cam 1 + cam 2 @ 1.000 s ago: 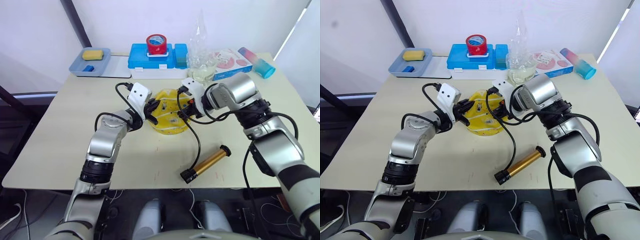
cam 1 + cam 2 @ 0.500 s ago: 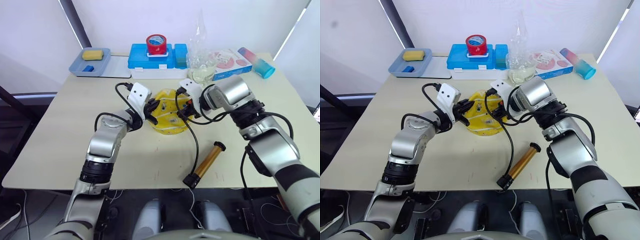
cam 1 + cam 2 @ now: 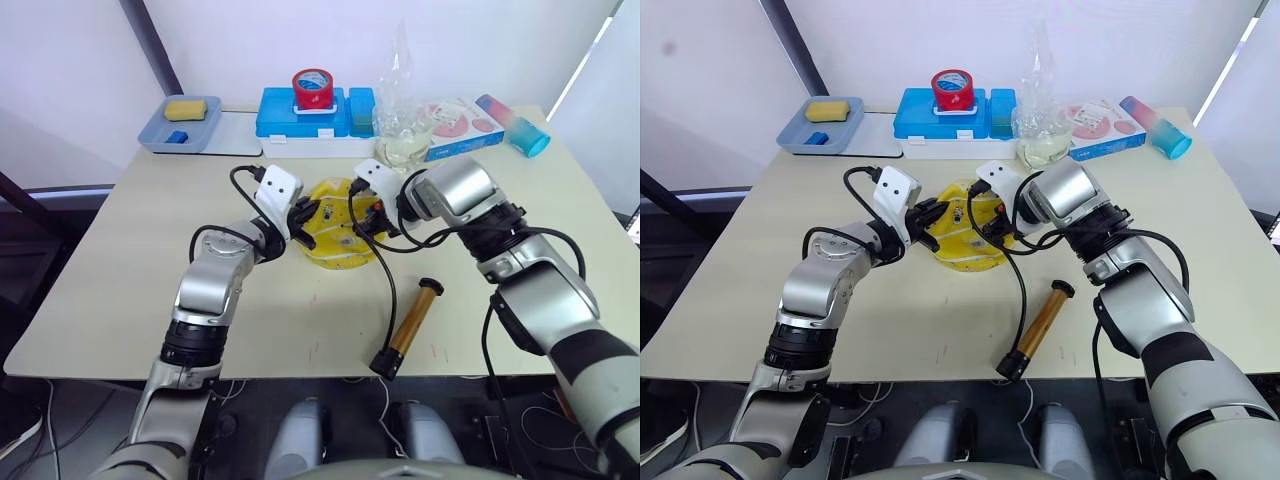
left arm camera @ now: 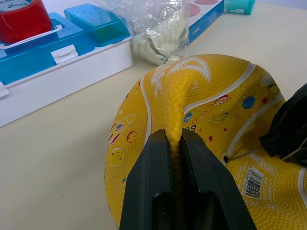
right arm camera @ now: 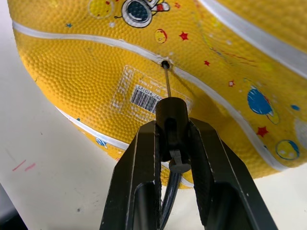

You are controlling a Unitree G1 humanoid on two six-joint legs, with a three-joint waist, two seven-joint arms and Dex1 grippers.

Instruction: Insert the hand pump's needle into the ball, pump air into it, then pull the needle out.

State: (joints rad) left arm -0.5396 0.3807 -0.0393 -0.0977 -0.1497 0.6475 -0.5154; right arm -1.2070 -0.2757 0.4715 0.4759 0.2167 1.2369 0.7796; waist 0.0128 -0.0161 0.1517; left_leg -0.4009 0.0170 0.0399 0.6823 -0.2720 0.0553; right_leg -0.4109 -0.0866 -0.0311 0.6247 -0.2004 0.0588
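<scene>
We see a yellow ball (image 3: 340, 235), deflated into a dented bowl shape, sitting mid-bench (image 3: 120, 290) between two robot arms. The left end effector (image 4: 175, 143) is pinched shut on a raised fold of the ball's rubber, steadying it. The right end effector (image 5: 172, 139) is clamped on the black fitting of the needle (image 5: 167, 81), whose tip sits right at the valve hole on a white seam, beside a barcode label. We judge that insertion is at its start: the pin looks mostly exposed, so it seems barely seated, if at all. Pumping and pulling out are yet to come.

The pump (image 3: 408, 326) lies untouched near the bench's front edge, in front of the ball, joined to the needle by its thin black hose (image 3: 390, 275).

The head views give us the layout and the idle pump. Both wrist views show the needle meeting the valve; the left wrist view also shows the pinched fold.
</scene>
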